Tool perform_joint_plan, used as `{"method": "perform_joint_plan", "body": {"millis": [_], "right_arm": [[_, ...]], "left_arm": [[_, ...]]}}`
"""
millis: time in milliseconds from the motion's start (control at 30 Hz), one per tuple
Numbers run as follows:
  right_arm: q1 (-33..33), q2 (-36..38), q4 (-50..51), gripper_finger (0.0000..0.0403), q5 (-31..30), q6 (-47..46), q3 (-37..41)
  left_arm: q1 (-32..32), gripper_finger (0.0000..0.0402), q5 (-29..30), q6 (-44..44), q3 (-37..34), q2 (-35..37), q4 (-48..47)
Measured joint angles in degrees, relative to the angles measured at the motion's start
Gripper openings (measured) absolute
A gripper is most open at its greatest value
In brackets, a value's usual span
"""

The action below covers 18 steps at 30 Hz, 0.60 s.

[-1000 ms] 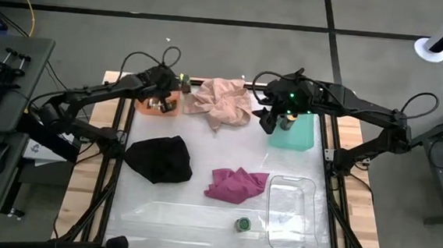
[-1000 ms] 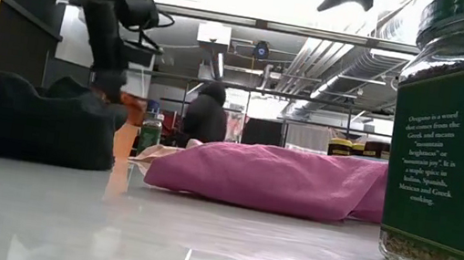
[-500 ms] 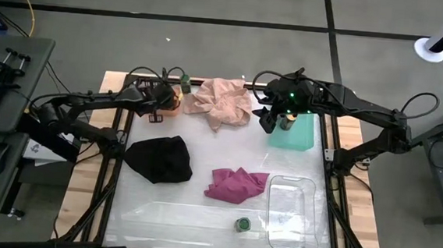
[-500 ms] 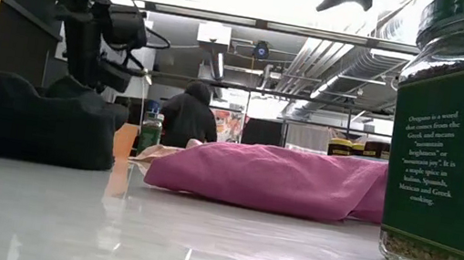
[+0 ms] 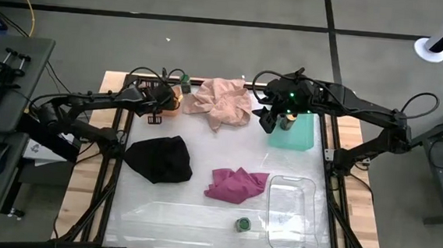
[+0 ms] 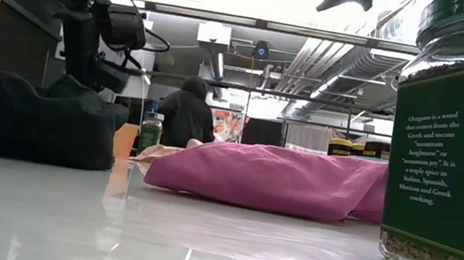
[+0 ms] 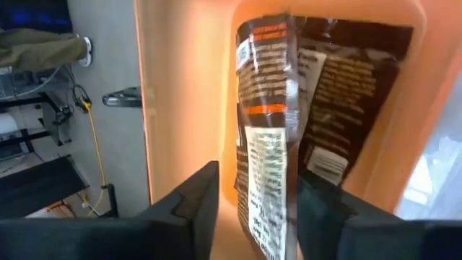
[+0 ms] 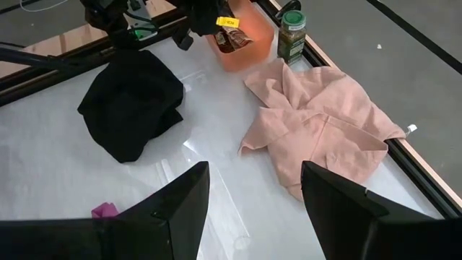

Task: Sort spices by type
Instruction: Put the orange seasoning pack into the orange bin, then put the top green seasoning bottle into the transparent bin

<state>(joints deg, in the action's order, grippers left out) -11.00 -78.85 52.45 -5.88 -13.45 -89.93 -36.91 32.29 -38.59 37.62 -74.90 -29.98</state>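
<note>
packets: two flat brown packets (image 7: 289,137) lie overlapped in the orange tray (image 7: 188,94) at the tabletop's far left corner; one is propped on edge.
green-lid jars: one (image 5: 243,224) stands near the front edge by the clear tray (image 5: 292,215); another (image 8: 291,35) stands just beside the orange tray.
left tool: the left tool (image 7: 253,198) hovers over the orange tray, fingers apart on either side of the propped packet, not gripping it.
right tool: the right tool (image 8: 253,195) waits above the teal tray (image 5: 295,133), fingers spread, holding nothing.
cloths: pink cloth (image 5: 223,102), black cloth (image 5: 159,157) and magenta cloth (image 5: 235,183) lie on the tabletop (image 5: 184,215).
risk: the propped packet looks unsteady; lifting away could catch it on a finger and tip it out of the tray.
risk, later: the cloths may hide more spices, so a sweep could miss them.
</note>
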Motion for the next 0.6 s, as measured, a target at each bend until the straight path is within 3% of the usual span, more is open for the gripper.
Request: {"method": "perform_joint_plan", "body": {"millis": [200,400,500,600], "right_arm": [[0.0,0.0,0.0,0.0213,0.0,0.3,0.0],[-1.1,0.0,-0.5,0.0213,0.0,0.9,0.0],[-1.9,0.0,-0.5,0.0213,0.0,0.8,0.0],[-2.6,0.0,-0.6,0.0213,0.0,0.1,0.0]], "left_arm": [[1.2,0.0193,-0.6,4.8,5.5,1.9,-8.5],[2.2,0.0213,-4.3,12.4,14.2,5.3,-14.1],[2.3,0.0218,-9.9,18.8,18.3,6.8,-14.0],[-0.1,0.0224,-20.2,25.7,22.7,5.7,-12.9]]}}
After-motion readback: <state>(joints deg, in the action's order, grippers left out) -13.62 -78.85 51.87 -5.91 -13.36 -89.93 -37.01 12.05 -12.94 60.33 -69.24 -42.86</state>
